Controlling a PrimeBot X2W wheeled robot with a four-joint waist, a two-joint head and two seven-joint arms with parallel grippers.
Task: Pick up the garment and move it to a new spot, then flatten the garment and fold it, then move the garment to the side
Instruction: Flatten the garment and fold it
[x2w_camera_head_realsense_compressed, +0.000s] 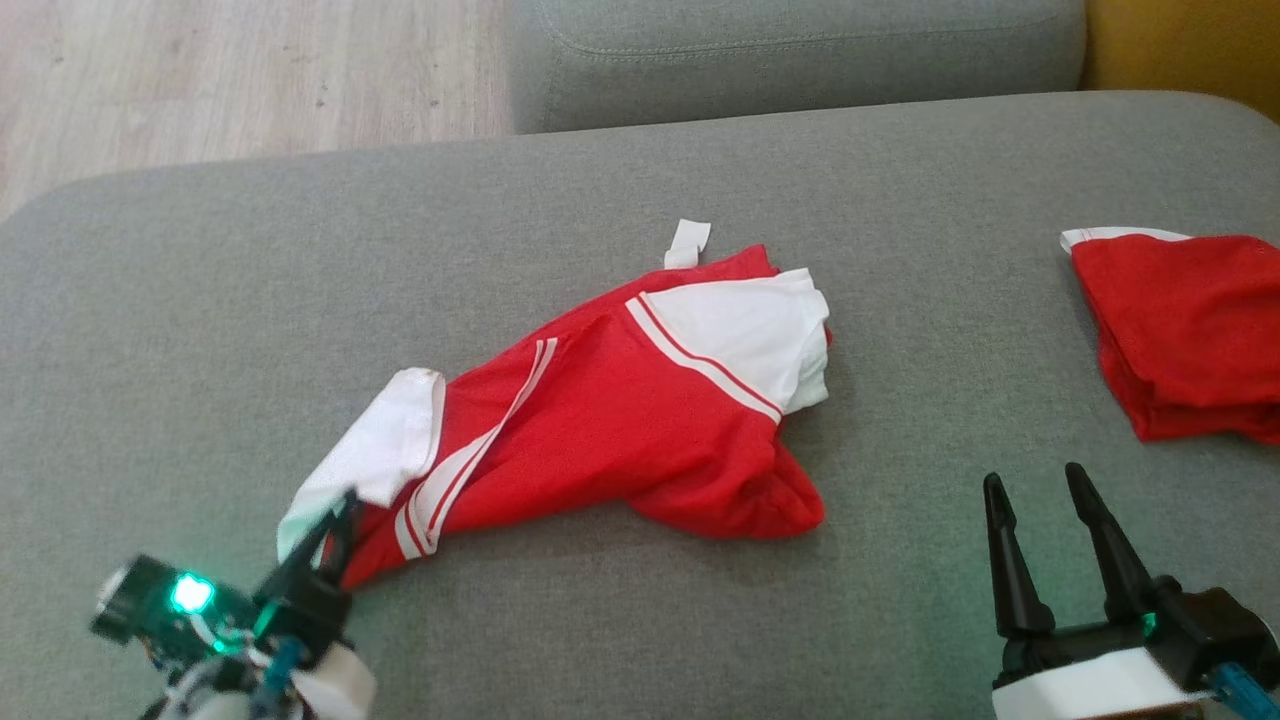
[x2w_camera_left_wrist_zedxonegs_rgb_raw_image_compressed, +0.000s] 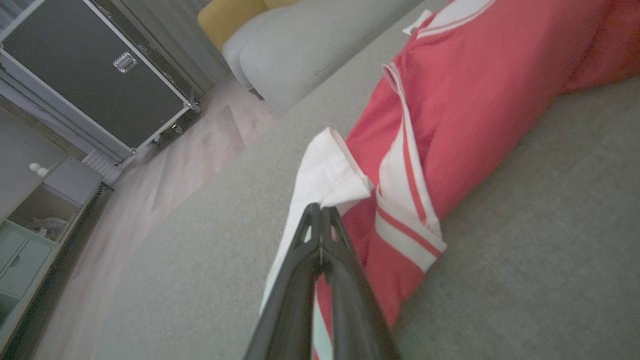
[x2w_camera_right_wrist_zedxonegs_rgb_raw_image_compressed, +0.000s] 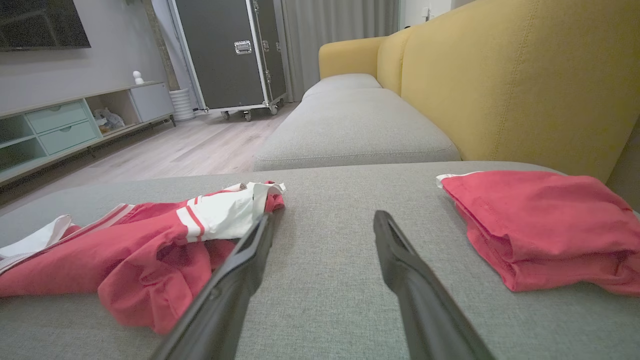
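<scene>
Since my left pincer (x2w_camera_head_realsense_compressed: 340, 505) is squeezed shut on the white sleeve (x2w_camera_head_realsense_compressed: 375, 450) of the garment (x2w_camera_head_realsense_compressed: 620, 420), I think I am only at the very start, the picking up. The red and white garment lies in a crumpled heap on the grey cushion (x2w_camera_head_realsense_compressed: 200, 300), well apart from the folded red cloth (x2w_camera_head_realsense_compressed: 1190, 330) and to its left, so moving it, making it flat, folding it and putting it to the side are all left to do. My right pincer (x2w_camera_head_realsense_compressed: 1033, 478) is wide open with nothing in it, near the folded red cloth, on the side closest to me.

Left gripper (x2w_camera_head_realsense_compressed: 338, 510) has jaws pinched on the garment (x2w_camera_head_realsense_compressed: 620, 420); right gripper (x2w_camera_head_realsense_compressed: 1035, 480) stands with jaws spread.
</scene>
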